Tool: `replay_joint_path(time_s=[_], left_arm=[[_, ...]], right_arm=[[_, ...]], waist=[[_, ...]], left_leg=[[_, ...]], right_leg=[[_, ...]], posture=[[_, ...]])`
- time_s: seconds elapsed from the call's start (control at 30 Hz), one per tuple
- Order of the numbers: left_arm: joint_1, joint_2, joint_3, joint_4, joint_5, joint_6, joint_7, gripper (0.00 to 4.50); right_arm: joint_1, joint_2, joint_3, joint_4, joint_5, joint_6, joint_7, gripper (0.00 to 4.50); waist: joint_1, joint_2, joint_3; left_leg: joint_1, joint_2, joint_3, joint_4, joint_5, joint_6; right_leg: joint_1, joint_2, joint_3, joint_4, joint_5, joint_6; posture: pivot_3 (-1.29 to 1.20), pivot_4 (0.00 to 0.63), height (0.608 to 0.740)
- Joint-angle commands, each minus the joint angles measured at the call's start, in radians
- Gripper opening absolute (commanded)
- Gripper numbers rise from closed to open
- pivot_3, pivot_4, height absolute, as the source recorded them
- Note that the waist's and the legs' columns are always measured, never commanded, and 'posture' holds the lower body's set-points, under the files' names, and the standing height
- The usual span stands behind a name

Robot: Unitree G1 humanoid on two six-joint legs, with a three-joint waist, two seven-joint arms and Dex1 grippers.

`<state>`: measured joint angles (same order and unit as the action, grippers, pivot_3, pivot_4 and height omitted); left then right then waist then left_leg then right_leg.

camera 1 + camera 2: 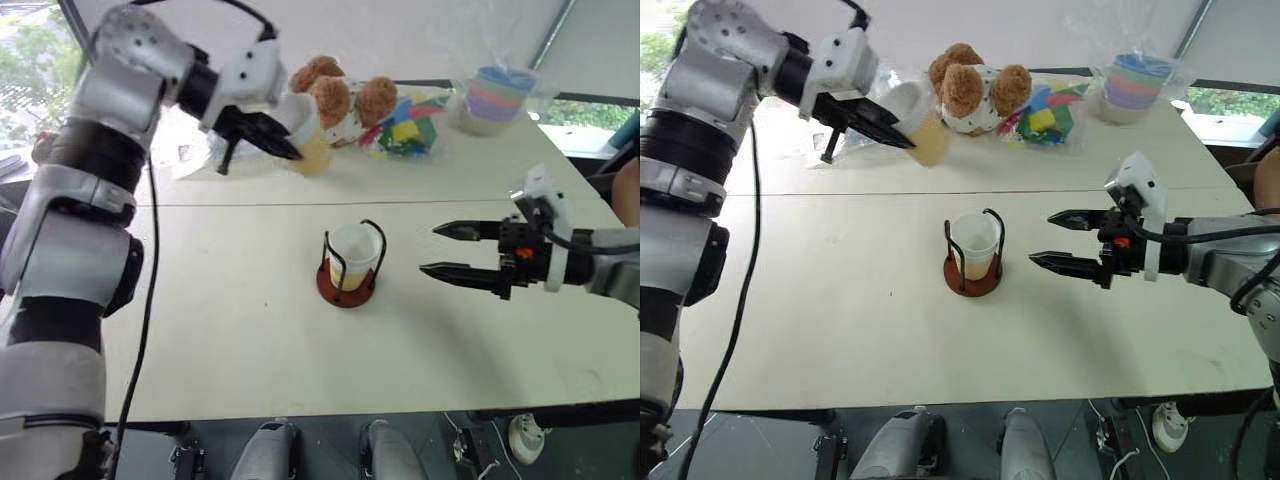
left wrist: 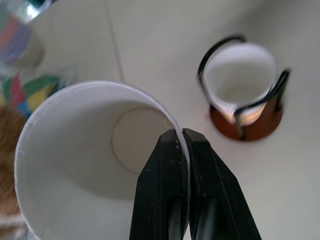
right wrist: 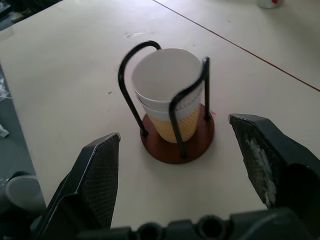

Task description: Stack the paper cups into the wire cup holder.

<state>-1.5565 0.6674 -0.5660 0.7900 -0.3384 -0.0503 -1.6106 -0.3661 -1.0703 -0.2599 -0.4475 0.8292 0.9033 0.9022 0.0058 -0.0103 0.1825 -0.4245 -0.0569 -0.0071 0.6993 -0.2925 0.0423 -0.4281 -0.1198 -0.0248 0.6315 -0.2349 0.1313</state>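
Observation:
My left gripper (image 1: 290, 148) is shut on the rim of a yellow-tan paper cup (image 1: 314, 152), one finger inside and one outside (image 2: 170, 165). The cup hangs tilted above the table's back left. The wire cup holder (image 1: 346, 287), a reddish-brown disc with black wire loops, stands mid-table. Two paper cups (image 3: 167, 85) sit nested inside it, upright. My right gripper (image 1: 430, 250) hovers open just right of the holder, pointing at it, nothing between its fingers.
Brown plush bears (image 1: 335, 95) and a bag of colourful pieces (image 1: 405, 125) lie at the table's back. Pastel stacked cups in clear plastic (image 1: 497, 95) stand back right. A person's arm (image 1: 628, 190) shows at the right edge.

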Motion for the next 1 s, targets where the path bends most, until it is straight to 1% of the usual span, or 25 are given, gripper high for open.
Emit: replay_joint_path(time_s=[0.03,0.1,0.13,0.23,0.37,0.47,0.6,0.9,1.0], left_arm=[[0.024,0.061,-0.099,-0.19,-0.201,0.094,-0.004,0.1],[0.045,0.085,-0.146,-0.286,-0.28,0.13,-0.004,0.1],[0.047,0.086,-0.172,-0.299,-0.295,0.124,-0.004,0.1],[0.04,0.055,-0.232,-0.253,-0.289,0.073,-0.004,0.1],[0.021,0.052,-0.3,-0.211,-0.289,0.022,-0.004,0.1],[0.001,0.029,-0.321,-0.163,-0.276,-0.019,-0.004,0.1],[-0.026,-0.026,-0.328,-0.073,-0.24,-0.071,-0.004,0.1],[-0.074,-0.093,-0.417,0.062,-0.168,-0.203,-0.004,0.1],[-0.083,-0.108,-0.434,0.087,-0.172,-0.221,-0.004,0.1]], right_arm=[[0.016,0.002,-0.061,-0.045,0.014,-0.005,-0.022,3.81],[0.036,0.02,-0.079,-0.07,0.029,0.005,-0.048,3.81],[0.044,0.029,-0.088,-0.08,0.039,0.009,-0.06,3.81],[0.051,0.048,-0.095,-0.097,0.051,0.011,-0.088,3.81],[0.067,0.056,-0.104,-0.112,0.061,0.008,-0.11,3.81],[0.068,0.068,-0.102,-0.118,0.072,0.004,-0.131,3.81],[0.063,0.081,-0.089,-0.119,0.073,-0.003,-0.147,3.81],[0.066,0.106,-0.086,-0.127,0.08,0.0,-0.18,3.81],[0.068,0.114,-0.089,-0.128,0.079,-0.001,-0.191,3.81]], waist=[[-0.014,0.001,0.001],[-0.023,0.002,0.001],[-0.023,0.002,0.001],[-0.016,0.003,0.0],[-0.01,0.003,0.0],[-0.002,0.003,0.0],[0.009,0.002,0.0],[0.007,0.002,0.0],[0.007,0.002,0.0]], left_leg=[[0.0,0.0,0.0,0.0,0.0,-0.001],[0.001,0.001,0.0,-0.001,0.001,-0.002],[0.001,0.002,0.0,-0.001,0.001,-0.002],[0.002,0.002,0.0,-0.001,0.002,-0.003],[0.002,0.001,0.001,0.0,0.002,-0.003],[0.002,0.001,0.001,0.0,0.001,-0.002],[0.001,0.001,0.001,0.0,0.001,-0.002],[0.0,0.0,0.001,0.0,0.001,-0.002],[0.0,0.0,0.001,0.0,0.001,-0.002]], right_leg=[[-0.001,0.0,0.001,0.0,0.0,0.0],[-0.002,0.001,0.001,0.001,0.0,0.0],[-0.002,0.001,0.002,0.001,0.0,0.0],[-0.002,0.002,0.002,0.002,0.0,0.0],[0.0,0.001,0.002,0.001,0.0,-0.001],[0.0,0.001,0.002,0.0,0.0,-0.001],[-0.001,0.001,0.001,0.0,0.0,0.0],[0.0,0.001,0.001,-0.001,0.0,0.0],[0.0,0.001,0.001,-0.001,0.0,0.0]], posture=[[0.0,0.15,0.74],[0.0,0.15,0.74],[0.0,0.15,0.74],[0.0,0.15,0.74],[0.0,0.15,0.74],[0.0,0.15,0.74],[0.0,0.15,0.74],[0.0,0.15,0.74],[0.0,0.15,0.74]])
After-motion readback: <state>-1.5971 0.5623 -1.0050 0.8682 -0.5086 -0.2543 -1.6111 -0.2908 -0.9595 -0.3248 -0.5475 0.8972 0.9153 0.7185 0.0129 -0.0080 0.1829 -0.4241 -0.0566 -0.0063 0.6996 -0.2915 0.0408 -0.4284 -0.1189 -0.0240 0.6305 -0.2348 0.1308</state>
